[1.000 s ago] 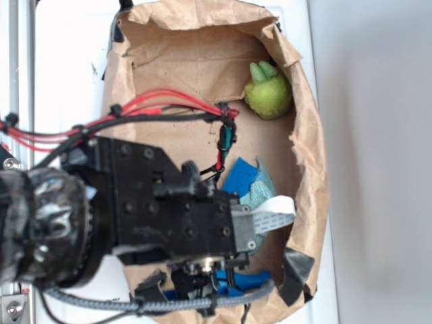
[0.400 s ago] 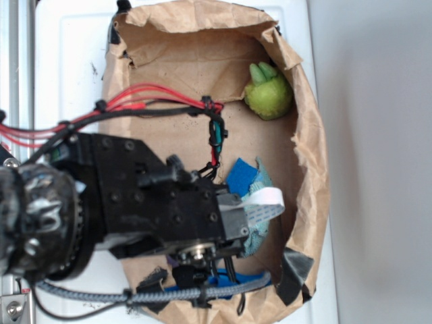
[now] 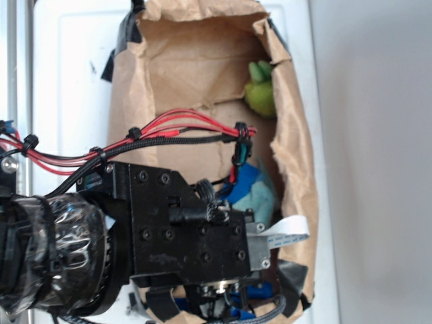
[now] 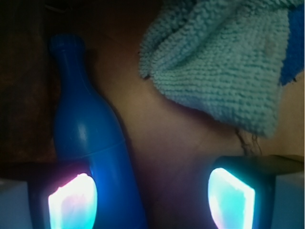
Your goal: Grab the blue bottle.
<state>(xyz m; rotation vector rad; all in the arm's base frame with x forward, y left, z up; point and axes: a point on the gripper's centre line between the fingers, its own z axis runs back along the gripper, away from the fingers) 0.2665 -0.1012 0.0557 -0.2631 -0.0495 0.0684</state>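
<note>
The brown paper bag [image 3: 202, 74] has changed most: against the two earlier exterior pictures its mouth now looks narrower and its right wall stands closer in, so the arm seems to have pushed it or the bag has slid on the white surface [image 3: 67, 74]. The arm itself sits lower and further toward 5 o'clock than a second ago, its black body covering more of the bag's floor. I read that as the reach closing on the bottle, with the grab not yet made.

The teal cloth [image 4: 224, 62] lies at 1 o'clock in the wrist view, clear of the fingers, with the flat blue pad [image 4: 295, 43] peeking from under it at 3 o'clock. The green plush toy [image 3: 260, 91] sits against the bag's far wall.

The blue bottle [image 4: 90, 138] lies on the bag floor at 9 o'clock, long axis running 6 to 12, neck toward 12, leaning slightly to 11.

The end effector [image 4: 150, 195] is spread wide; its left finger overlaps the bottle's lower body, so the bottle seems off-centre, not between the pads.
</note>
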